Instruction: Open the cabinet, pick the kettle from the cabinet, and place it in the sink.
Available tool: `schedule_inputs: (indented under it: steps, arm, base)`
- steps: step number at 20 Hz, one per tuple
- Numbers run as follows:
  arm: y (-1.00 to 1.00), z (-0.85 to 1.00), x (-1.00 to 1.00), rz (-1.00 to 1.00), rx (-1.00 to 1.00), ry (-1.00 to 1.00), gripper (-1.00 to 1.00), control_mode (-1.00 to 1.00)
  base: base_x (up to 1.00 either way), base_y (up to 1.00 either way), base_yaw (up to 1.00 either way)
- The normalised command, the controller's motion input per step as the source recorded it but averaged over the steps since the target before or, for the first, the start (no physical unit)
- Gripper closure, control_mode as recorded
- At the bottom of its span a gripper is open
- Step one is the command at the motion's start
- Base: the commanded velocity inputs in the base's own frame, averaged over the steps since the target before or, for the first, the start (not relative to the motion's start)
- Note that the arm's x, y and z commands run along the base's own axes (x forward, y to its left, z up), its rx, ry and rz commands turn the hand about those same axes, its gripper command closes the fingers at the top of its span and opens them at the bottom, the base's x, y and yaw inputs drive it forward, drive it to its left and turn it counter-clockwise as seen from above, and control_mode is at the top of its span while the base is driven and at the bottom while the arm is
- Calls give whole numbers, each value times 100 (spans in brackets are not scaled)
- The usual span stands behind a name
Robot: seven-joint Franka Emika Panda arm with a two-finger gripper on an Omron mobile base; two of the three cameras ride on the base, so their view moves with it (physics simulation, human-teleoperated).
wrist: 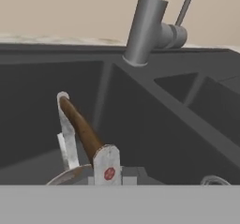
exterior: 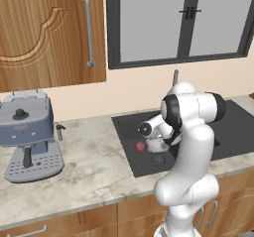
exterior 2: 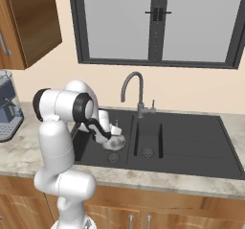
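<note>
The kettle (exterior 2: 116,141) sits low inside the left basin of the sink (exterior 2: 191,149), near the drain. The gripper (exterior 2: 111,133) is clenched on its arched brown handle (wrist: 80,127), beside the faucet (exterior 2: 134,93).

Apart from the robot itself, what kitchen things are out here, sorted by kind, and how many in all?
Bulky blue-grey espresso machine: 1
Small silver-grey metal kettle: 1
Wide matte black sink: 1
Slim curved grey metal faucet: 1
Brown wooden wall cabinet door with silver bar handle: 1
Total: 5
</note>
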Motion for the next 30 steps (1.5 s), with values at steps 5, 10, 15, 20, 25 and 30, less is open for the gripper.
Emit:
schedule_inputs:
  steps: [5, 10, 15, 20, 25, 30]
  arm:
    - [0, -33, -18, 0, 5, -10, 100, -100]
    - [0, -34, -20, 0, 5, -5, 100, -100]
    - [0, -34, -17, 0, 3, -1, 100, -100]
    - [0, -38, -13, 0, 2, 0, 100, -100]
    - [0, -40, -12, 0, 2, 0, 100, -100]
    - [0, -39, -25, 0, 3, 0, 100, -100]
  base:
    - [0, 0, 0]
    - [0, 0, 0]
    - [0, 0, 0]
    - [0, 0, 0]
    - [0, 0, 0]
    - [0, 0, 0]
